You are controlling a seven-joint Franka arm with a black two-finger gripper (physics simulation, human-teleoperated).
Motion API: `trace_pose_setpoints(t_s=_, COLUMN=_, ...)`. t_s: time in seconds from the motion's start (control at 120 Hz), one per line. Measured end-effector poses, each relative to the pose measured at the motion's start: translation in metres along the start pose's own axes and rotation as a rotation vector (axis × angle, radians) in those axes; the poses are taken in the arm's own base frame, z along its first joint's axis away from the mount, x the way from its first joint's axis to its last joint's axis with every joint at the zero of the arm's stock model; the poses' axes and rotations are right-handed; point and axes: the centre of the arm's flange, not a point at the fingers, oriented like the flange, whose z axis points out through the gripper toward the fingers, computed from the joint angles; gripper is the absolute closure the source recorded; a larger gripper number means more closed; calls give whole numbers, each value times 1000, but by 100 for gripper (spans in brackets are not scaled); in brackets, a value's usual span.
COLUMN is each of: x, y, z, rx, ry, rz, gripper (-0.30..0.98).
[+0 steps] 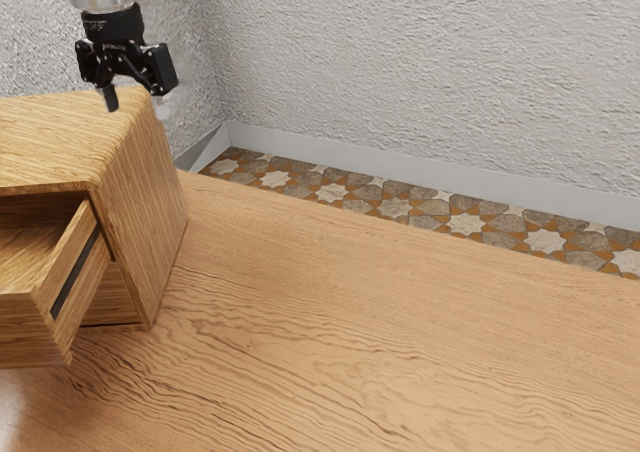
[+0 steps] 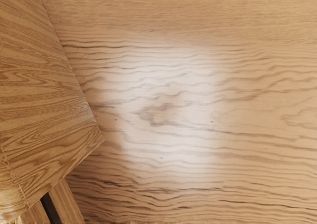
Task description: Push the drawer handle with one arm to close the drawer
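- You see the long light-brown wooden drawer (image 1: pixel 75 307) pulled out of the brown wood-grain box cabinet (image 1: pixel 150 222), at the exterior view's left.
- Its front points toward the camera and somewhat to the exterior view's left; the side wall, with a black straight rail (image 1: pixel 76 275), runs this same way. Which axis is the longer, you cannot tell, because the view's edge cuts the drawer.
- Your black two-finger gripper (image 1: pixel 136 106) is high by the cabinet's far top corner, its fingers apart, with nothing between them.
- Under your hand you have the pale wooden table (image 2: pixel 223 110).

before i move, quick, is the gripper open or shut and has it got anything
Gripper: open, holding nothing.
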Motion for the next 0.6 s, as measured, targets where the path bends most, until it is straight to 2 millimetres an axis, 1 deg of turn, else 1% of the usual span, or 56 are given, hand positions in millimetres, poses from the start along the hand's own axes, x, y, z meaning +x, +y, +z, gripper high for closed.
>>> trace_pose_setpoints(t_s=0.15, x=-1, y=-15, z=-1, rx=-1, ry=-4, rz=-27, gripper=0)
trace_pose_setpoints(t_s=0.167, x=-2, y=-16, z=-8, rx=-1, ry=8, rz=-30, gripper=0)
trace_pose_setpoints(t_s=0.183, x=-5, y=-18, z=-21, rx=-1, ry=32, rz=-33, gripper=0)
trace_pose_setpoints(t_s=0.217, x=-16, y=-21, z=-57, rx=2, ry=92, rz=-40, gripper=0)
trace_pose_setpoints(t_s=0.242, x=-24, y=-23, z=-76, rx=3, ry=119, rz=-46, gripper=0)
trace_pose_setpoints(t_s=0.267, x=-31, y=-25, z=-89, rx=4, ry=135, rz=-51, gripper=0)
trace_pose_setpoints(t_s=0.3, x=-37, y=-27, z=-99, rx=4, ry=142, rz=-56, gripper=0)
trace_pose_setpoints(t_s=0.367, x=-44, y=-31, z=-105, rx=4, ry=133, rz=-65, gripper=0)
trace_pose_setpoints(t_s=0.458, x=-48, y=-32, z=-105, rx=5, ry=112, rz=-71, gripper=0)
trace_pose_setpoints(t_s=0.6, x=-53, y=-27, z=-106, rx=7, ry=90, rz=-64, gripper=0)
